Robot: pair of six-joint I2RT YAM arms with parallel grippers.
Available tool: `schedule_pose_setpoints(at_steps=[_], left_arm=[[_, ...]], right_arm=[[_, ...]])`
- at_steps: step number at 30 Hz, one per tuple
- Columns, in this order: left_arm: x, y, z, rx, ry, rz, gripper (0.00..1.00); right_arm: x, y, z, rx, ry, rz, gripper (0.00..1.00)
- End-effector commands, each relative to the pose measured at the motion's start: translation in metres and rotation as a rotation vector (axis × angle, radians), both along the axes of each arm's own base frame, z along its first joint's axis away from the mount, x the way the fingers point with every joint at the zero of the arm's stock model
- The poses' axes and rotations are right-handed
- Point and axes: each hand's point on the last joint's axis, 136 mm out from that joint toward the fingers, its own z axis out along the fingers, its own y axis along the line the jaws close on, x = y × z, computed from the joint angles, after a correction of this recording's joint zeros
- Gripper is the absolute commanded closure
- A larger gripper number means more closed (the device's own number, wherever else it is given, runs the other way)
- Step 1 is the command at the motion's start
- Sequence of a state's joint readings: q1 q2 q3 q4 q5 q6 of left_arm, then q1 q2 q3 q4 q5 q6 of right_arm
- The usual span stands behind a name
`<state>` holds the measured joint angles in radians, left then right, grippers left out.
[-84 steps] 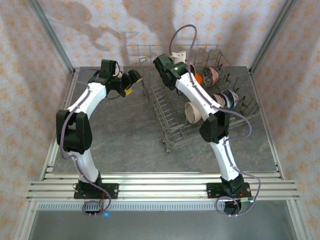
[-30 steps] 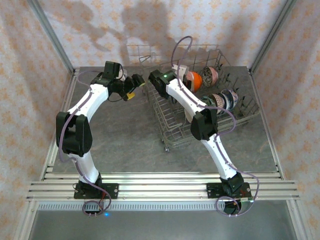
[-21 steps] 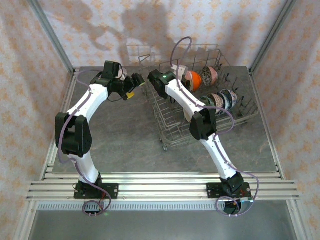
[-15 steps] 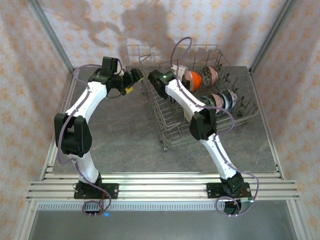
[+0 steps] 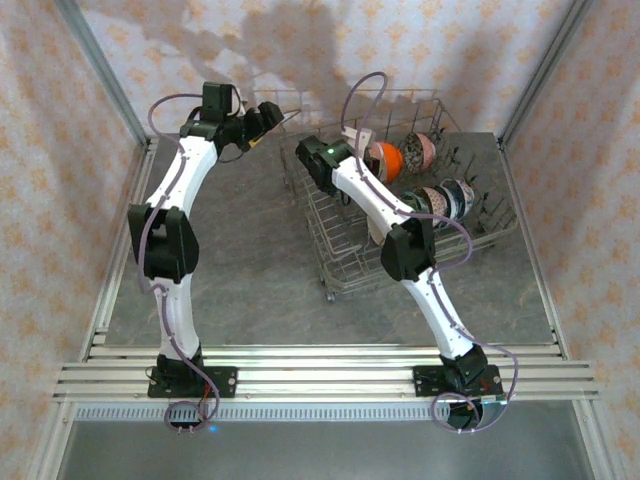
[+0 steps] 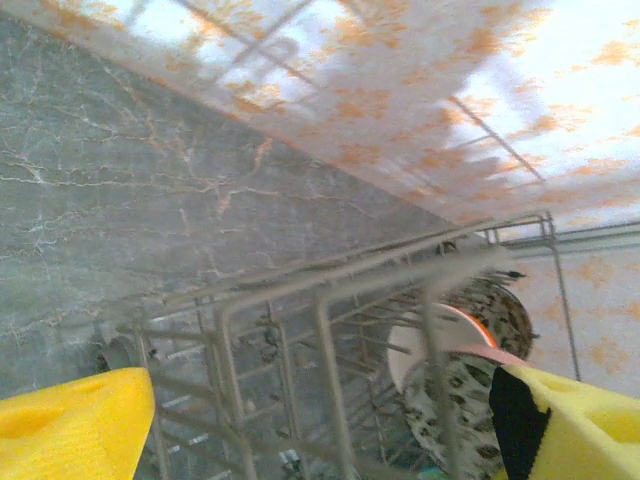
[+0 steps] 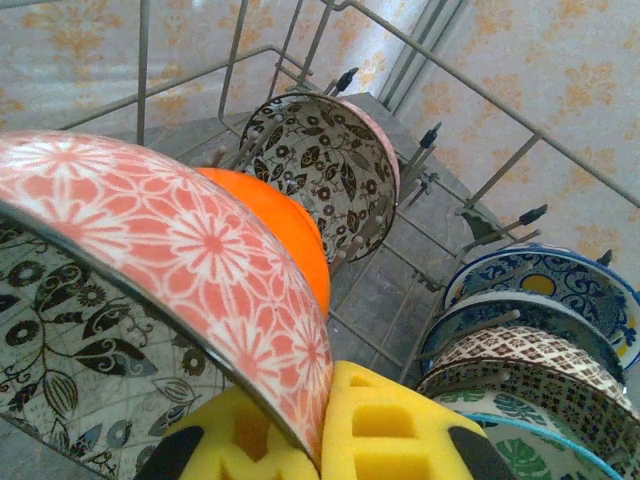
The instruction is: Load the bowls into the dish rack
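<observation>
My right gripper point(image 7: 325, 432) is shut on the rim of a bowl point(image 7: 180, 240) that is pink-flowered outside and black-leaf patterned inside. It holds the bowl on edge inside the dish rack point(image 7: 470, 82), just in front of an orange bowl point(image 7: 275, 225) and a black-and-white leaf bowl point(image 7: 320, 170). Several more bowls point(image 7: 545, 285) stand in a row to the right. From above, the right gripper point(image 5: 347, 150) sits at the back left of the rack point(image 5: 345, 255). My left gripper point(image 5: 265, 118) is open and empty, raised beside the rack's back-left corner point(image 6: 333, 380).
The rack takes up the right half of the grey marble table point(image 5: 240, 260). Patterned walls and metal frame posts point(image 5: 100, 70) close in the back and sides. The raised wire handle point(image 5: 290, 100) stands close to my left gripper.
My left arm has lifted and swung toward the back wall, its gripper still open. My right arm has stayed in the rack, holding the bowl.
</observation>
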<state>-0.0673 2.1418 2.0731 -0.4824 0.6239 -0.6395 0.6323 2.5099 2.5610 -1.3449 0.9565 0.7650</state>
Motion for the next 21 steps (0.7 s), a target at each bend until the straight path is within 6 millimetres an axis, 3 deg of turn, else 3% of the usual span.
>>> schedule_pose_setpoints(at_steps=[1, 12, 21], left_arm=[[0.004, 0.002, 0.0, 0.042, 0.001, -0.018, 0.15], [-0.013, -0.01, -0.02, 0.022, 0.048, -0.042, 0.35], [-0.033, -0.022, -0.019, -0.042, 0.078, -0.031, 0.45]], right_arm=[[-0.007, 0.005, 0.057, 0.063, -0.111, 0.026, 1.0], [-0.003, -0.002, 0.069, 0.101, -0.107, 0.04, 1.0], [-0.004, -0.008, 0.072, 0.118, -0.084, 0.043, 1.0]])
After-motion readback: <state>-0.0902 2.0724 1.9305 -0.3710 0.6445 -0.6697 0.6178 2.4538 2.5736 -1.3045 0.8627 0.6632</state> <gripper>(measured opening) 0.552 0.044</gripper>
